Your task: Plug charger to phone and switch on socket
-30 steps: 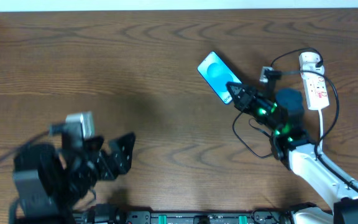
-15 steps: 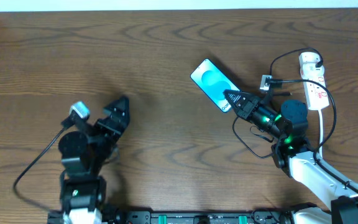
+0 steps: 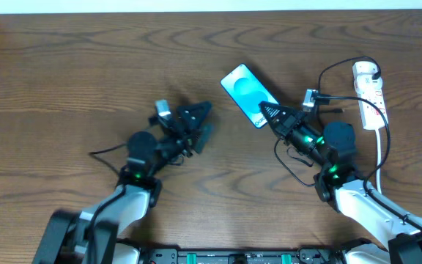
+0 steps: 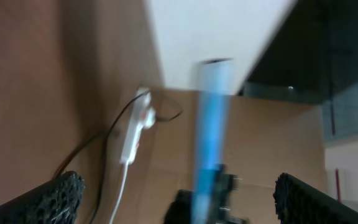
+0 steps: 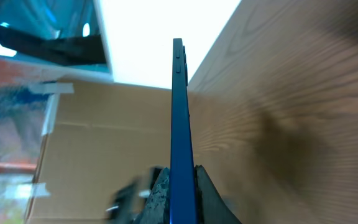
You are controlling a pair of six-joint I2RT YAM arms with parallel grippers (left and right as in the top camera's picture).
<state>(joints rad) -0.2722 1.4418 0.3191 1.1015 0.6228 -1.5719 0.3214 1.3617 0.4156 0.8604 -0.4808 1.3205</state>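
Right wrist view shows the right gripper [image 5: 179,186] with its jaws pinching the phone [image 5: 178,112] across its thin body, so only the dark blue side edge with its buttons faces the lens. From overhead, that grip sits at the phone's lower short end, where the port most likely is, while the teal screen points up and away toward the table's middle. The phone is lifted, not resting on the tabletop [image 3: 86,59]. Holding it by that end looks like a way to turn the phone to meet the charger, whose small plug tip [image 3: 311,95] lies just beside the right gripper, its black cable looping off to the white adapter seated in the socket [image 3: 371,95] at the right edge. The left gripper [image 3: 200,123] hangs near the phone's other side, jaws spread wide and holding nothing, probably ready to steady the phone or fetch the plug. Nothing is plugged into the phone yet.
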